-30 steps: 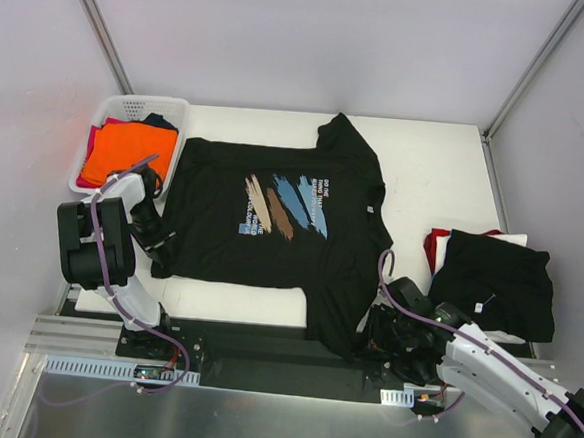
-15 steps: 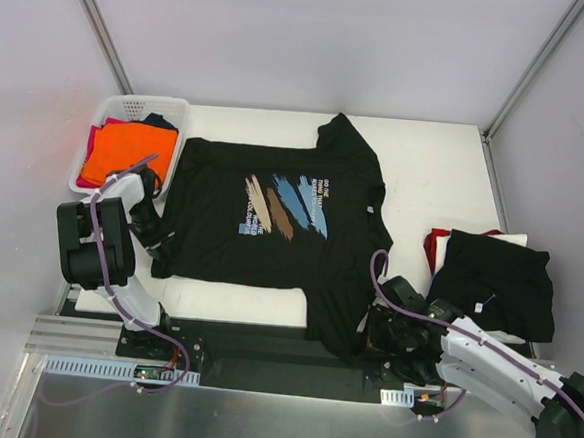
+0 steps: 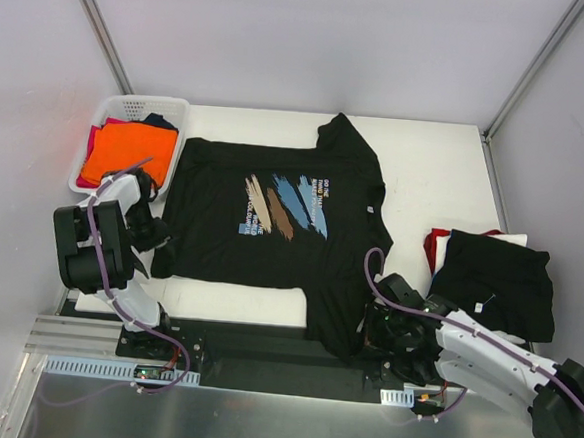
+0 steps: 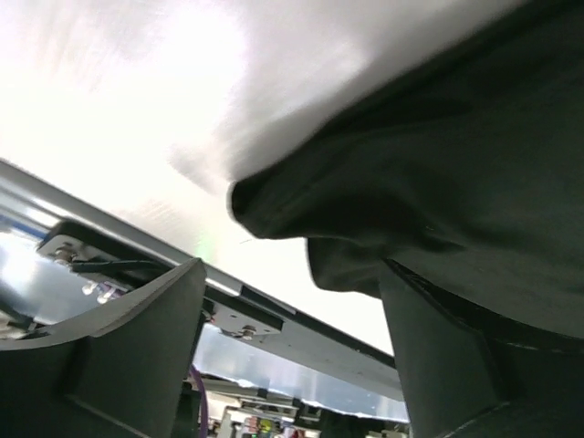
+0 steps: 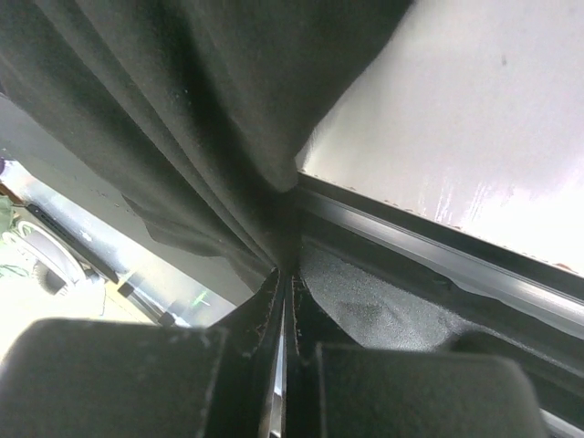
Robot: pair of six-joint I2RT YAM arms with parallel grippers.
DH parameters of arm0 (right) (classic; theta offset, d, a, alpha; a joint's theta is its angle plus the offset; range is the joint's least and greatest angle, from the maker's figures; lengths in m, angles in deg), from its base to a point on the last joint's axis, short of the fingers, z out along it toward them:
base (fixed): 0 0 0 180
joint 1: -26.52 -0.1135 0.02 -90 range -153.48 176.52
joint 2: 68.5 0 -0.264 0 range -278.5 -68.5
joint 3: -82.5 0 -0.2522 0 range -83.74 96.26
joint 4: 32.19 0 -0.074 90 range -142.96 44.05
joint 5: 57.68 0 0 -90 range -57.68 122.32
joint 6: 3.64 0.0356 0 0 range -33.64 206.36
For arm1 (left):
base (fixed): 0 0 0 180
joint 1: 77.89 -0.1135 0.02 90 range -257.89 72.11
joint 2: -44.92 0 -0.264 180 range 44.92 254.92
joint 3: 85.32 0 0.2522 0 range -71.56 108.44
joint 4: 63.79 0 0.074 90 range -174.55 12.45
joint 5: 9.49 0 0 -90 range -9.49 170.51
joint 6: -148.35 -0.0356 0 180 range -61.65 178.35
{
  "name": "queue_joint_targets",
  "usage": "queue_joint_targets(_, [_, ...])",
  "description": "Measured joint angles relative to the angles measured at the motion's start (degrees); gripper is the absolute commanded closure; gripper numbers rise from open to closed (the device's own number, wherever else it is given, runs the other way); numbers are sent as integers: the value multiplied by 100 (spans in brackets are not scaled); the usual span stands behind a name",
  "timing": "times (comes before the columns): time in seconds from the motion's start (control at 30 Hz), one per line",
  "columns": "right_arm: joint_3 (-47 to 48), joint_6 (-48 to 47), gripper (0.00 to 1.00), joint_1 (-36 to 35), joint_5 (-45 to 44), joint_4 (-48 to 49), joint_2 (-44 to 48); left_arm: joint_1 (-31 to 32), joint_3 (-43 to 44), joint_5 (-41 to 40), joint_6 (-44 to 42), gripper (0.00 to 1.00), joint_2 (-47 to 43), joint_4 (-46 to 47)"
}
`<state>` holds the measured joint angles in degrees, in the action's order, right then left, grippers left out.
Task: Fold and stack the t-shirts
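**Two grips on the shirt before I fold it**

To do this well, I think I need a firm hold on both near ends of the shirt (image 3: 272,213) and must lift them together, so the cloth does not bunch. My left gripper (image 4: 290,274) is low at the shirt's near left corner, not far from the basket (image 3: 140,101). Its fingers are wide apart. The corner hangs in the gap and lies against one finger, but nothing is pinched. It should slide further onto the cloth and then close. The shirt lies flat on the table (image 3: 436,169), print up, with one sleeve hanging over the near edge. My right gripper (image 5: 283,274) is there, fingers squeezed tight on that hanging cloth. A folded pile (image 3: 493,278) sits to the right.
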<state>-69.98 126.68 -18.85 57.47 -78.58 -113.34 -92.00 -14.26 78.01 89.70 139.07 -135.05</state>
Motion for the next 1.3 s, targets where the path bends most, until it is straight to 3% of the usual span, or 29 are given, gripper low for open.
queue_joint_targets(0.07, [59,-46,99,-2,2,7,-155,-83,2,-107,57,34,7,-57])
queue_joint_targets(0.1, [87,-68,99,-4,2,9,-223,-144,9,-155,81,44,17,-76])
queue_joint_targets(0.2, [144,-118,99,-13,0,11,-339,-289,50,-299,98,53,160,-87])
queue_joint_targets(0.4, [177,-181,99,-17,-55,-31,-332,-337,153,-431,79,53,688,96])
queue_joint_targets(0.73, [212,-136,99,-17,-140,-61,-332,-337,153,-350,-57,50,750,168])
queue_joint_targets(0.83, [284,-136,99,-22,-229,-72,-378,-337,160,-306,-92,66,780,168])
queue_joint_targets(0.87, [304,-136,99,-22,-249,-87,-376,-337,162,-273,-92,84,798,175])
queue_joint_targets(0.93, [337,-133,99,-22,-282,-129,-369,-337,160,-236,-85,98,833,203])
queue_joint_targets(1.3, [448,-273,99,-22,-271,-197,-708,-337,162,-227,-74,100,901,232])
